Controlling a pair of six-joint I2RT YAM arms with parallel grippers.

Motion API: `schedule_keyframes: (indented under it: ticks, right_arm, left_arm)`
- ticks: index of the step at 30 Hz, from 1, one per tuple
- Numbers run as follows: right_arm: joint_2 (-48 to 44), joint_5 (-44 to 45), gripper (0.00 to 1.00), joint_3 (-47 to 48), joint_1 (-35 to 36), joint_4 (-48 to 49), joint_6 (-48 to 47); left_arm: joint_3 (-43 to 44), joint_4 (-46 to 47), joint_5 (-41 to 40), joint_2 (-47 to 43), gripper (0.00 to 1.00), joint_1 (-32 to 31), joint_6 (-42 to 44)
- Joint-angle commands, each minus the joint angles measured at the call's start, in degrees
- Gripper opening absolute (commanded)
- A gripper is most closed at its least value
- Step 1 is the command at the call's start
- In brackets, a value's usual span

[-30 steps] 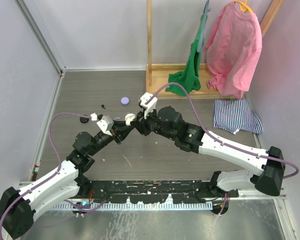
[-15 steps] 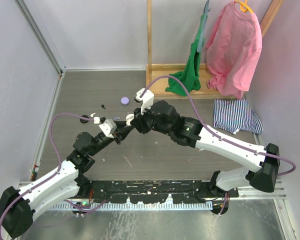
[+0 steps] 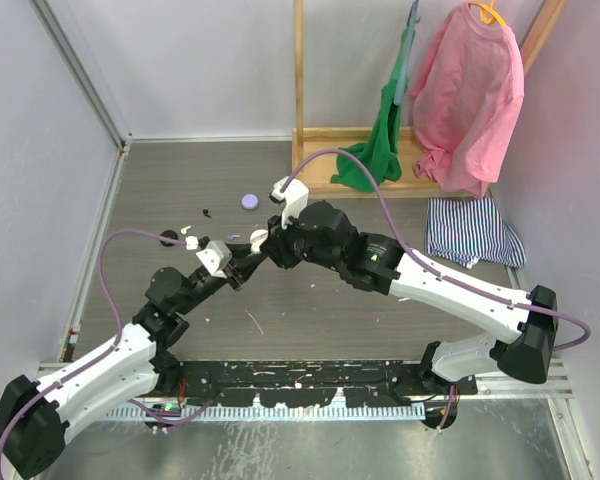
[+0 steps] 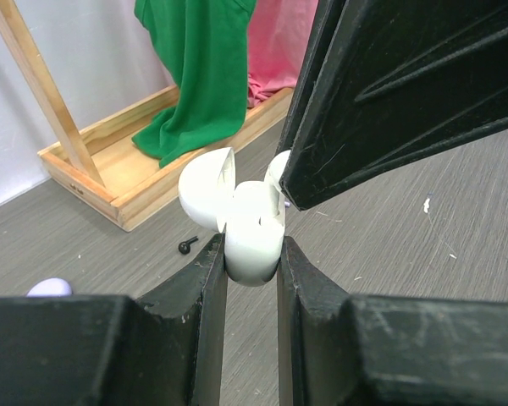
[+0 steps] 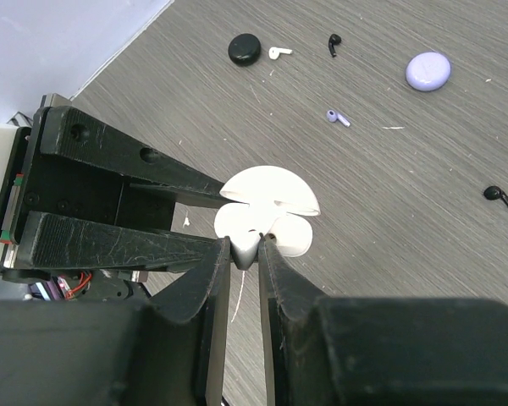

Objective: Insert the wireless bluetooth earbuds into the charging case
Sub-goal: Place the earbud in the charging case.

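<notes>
The white charging case [image 4: 252,233] hangs above the floor, its lid [image 4: 205,186] flipped open, with my left gripper [image 4: 252,245] shut on its body. My right gripper [image 5: 245,245] is shut on a small white earbud [image 5: 247,240], which it presses against the open case [image 5: 267,199]. In the top view both grippers meet at the case [image 3: 258,238]. A white earbud [image 5: 279,52], a lilac earbud [image 5: 337,117] and two black earbuds [image 5: 334,42] [image 5: 498,196] lie loose on the floor.
A black puck case [image 5: 245,48] and a lilac puck case [image 5: 428,70] lie beyond the grippers. A wooden rack [image 3: 310,150] with green [image 3: 380,140] and pink [image 3: 465,90] garments stands at the back, and a striped cloth [image 3: 470,230] lies to the right. Walls close in on both sides.
The right wrist has turned slightly in place. The left arm holds still with the case. Both grips are unchanged.
</notes>
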Motion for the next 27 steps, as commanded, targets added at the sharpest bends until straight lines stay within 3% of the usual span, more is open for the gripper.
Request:
schedule_keyframes:
  ticks: [1, 21, 27]
  right_arm:
    - [0.6, -0.3, 0.17, 0.3, 0.7, 0.9, 2.3]
    - [1.0, -1.6, 0.25, -1.8, 1.2, 4.5, 1.0]
    - [-0.6, -1.3, 0.35, -1.9, 1.3, 6.4, 0.4]
  left_arm:
    - [0.9, 7.8, -0.2, -1.3, 0.0, -0.3, -1.3]
    - [1.0, 8.8, -1.3, -1.2, 0.0, -0.4, -6.4]
    - [0.3, 9.0, -1.4, -1.0, 0.0, -0.4, -7.0]
